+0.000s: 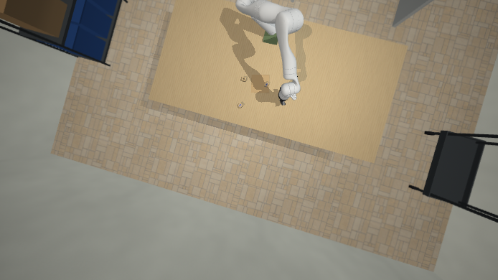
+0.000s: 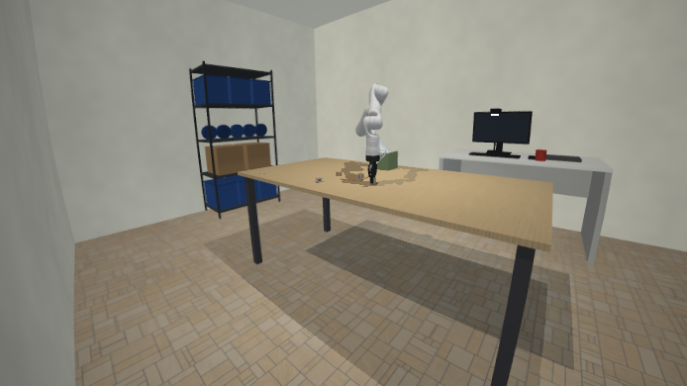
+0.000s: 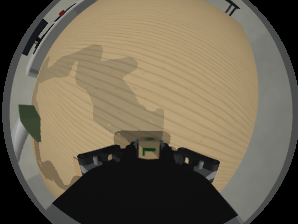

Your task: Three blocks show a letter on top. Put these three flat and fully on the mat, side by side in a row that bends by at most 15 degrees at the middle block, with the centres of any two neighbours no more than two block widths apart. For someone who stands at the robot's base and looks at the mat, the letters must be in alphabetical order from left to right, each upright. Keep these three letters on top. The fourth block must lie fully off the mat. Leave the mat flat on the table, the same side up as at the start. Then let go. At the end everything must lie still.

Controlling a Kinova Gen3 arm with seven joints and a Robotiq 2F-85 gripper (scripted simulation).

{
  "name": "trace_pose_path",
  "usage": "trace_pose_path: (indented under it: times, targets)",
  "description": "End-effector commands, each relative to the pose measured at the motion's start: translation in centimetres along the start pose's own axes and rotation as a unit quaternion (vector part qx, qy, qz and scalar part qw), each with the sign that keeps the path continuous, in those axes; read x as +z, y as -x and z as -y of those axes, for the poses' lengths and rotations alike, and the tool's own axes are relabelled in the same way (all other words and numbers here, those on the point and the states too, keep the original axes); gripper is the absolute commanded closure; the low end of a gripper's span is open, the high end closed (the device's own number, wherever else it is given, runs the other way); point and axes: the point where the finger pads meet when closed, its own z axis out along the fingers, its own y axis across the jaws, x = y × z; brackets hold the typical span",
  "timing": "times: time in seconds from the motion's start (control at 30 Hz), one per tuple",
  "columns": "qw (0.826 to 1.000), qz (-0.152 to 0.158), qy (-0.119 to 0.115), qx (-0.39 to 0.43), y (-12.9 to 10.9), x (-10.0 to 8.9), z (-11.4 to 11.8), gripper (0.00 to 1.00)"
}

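Square tan mat (image 1: 257, 78) lying flat on the surface, with one small lettered block (image 1: 266, 84) resting on it near one edge. Two further blocks lie off the mat: one (image 1: 243, 78) just beside it, another (image 1: 240, 105) farther away. A fourth block (image 3: 148, 148), marked in green, is clamped in the hand (image 3: 148, 156).

Soft even light, arm shadows, fisheye wrist view, perhaps blurred

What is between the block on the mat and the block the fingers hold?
Only mat edge and shadowed table, the top view shows, between the mat's block and the held block.
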Motion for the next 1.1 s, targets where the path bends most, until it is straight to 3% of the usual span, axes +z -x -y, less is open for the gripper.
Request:
trace_pose_path:
  times: [0.0, 0.17, 0.23, 0.47, 0.93, 1.07]
  targets:
    - [1.000, -0.002, 0.005, -0.001, -0.2, -1.7, -0.3, 0.74]
    - [1.000, -0.002, 0.005, -0.001, -0.1, -5.3, -0.3, 0.74]
    - [1.000, -0.002, 0.005, -0.001, -0.1, -5.3, -0.3, 0.74]
    - [1.000, -0.002, 0.005, -0.001, -0.1, -9.2, -0.2, 0.74]
    - [1.000, -0.002, 0.005, 0.000, -0.1, -9.6, -0.2, 0.74]
    - [1.000, -0.001, 0.006, 0.011, 1.1, -9.7, 0.3, 0.74]
